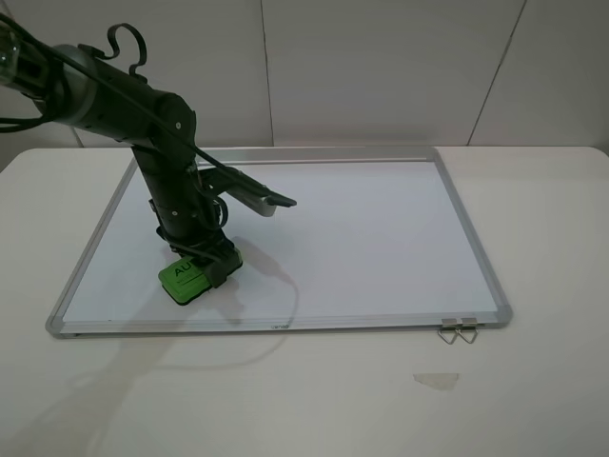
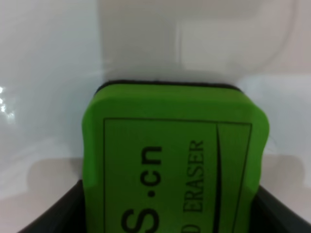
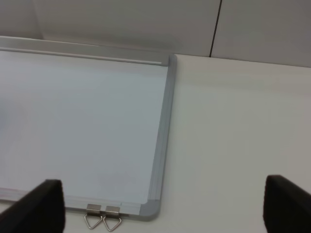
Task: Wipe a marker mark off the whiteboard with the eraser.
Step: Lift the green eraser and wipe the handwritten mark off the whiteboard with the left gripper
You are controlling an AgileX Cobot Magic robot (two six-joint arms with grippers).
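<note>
The green eraser lies flat on the near-left part of the whiteboard. My left gripper is shut on it from above. In the left wrist view the eraser fills the frame between the dark fingers, its dark felt edge resting on the white board. No marker mark shows in any view. My right gripper is out of the exterior view; its wrist view shows it open, fingertips far apart, above the whiteboard's near-right corner.
Two metal hanging clips stick out from the board's near edge at the right. A pale scrap lies on the white table in front. The left arm's thin cable loops over the board.
</note>
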